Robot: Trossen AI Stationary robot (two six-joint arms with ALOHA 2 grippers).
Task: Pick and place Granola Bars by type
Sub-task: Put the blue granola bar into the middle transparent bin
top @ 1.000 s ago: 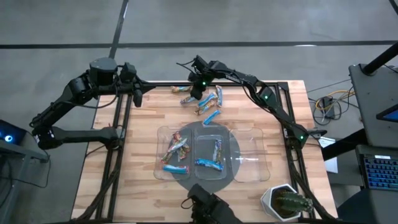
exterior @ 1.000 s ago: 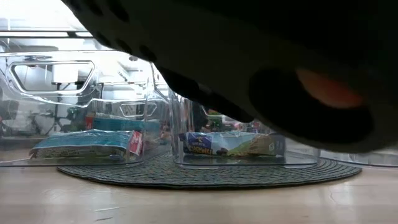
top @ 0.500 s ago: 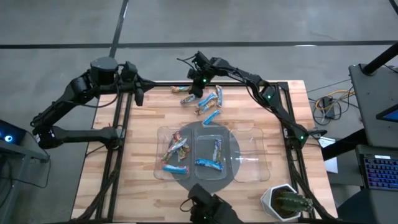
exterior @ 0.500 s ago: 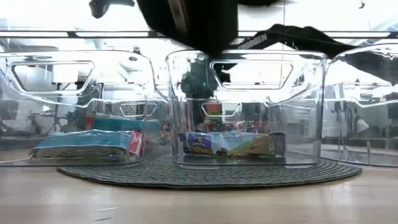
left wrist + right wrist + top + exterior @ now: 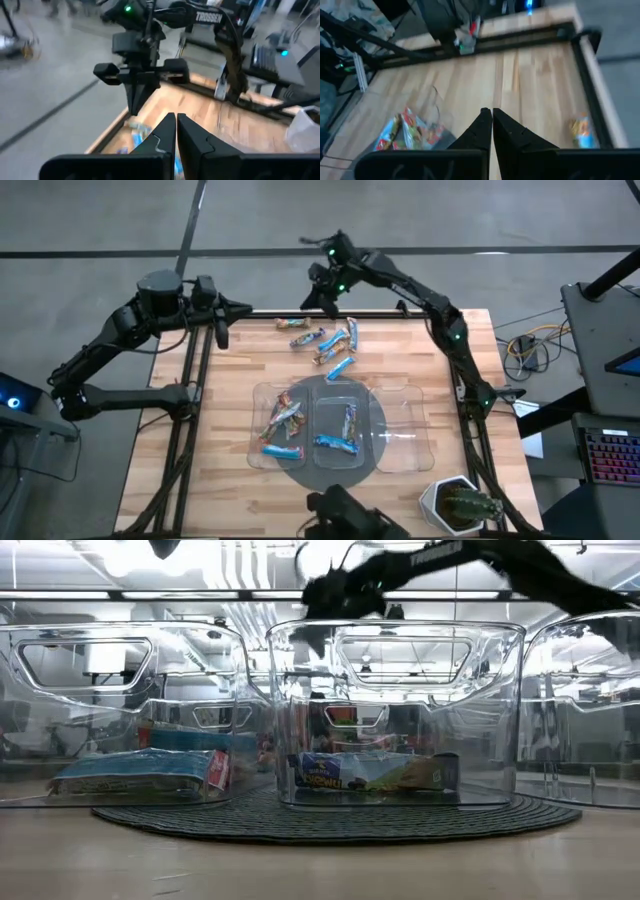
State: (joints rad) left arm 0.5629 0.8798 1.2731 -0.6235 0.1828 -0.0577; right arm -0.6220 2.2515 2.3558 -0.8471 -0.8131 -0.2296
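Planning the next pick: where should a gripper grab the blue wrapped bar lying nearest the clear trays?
Take the blue foil-wrapped granola bar across its narrow middle, coming straight down from above. It lies flat and diagonal on the wooden table, apart from the other bars, so turn the fingers square to its length.

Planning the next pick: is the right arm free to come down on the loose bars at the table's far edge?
Probably yes. The right gripper, shut and empty, hangs just beyond the loose bars; nothing lies over them.

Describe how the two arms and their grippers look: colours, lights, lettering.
Both arms are black, jointed tubes. The right arm carries small green lights and white TROSSEN lettering. The right gripper and left gripper each have two slim, dark, tapering fingers.
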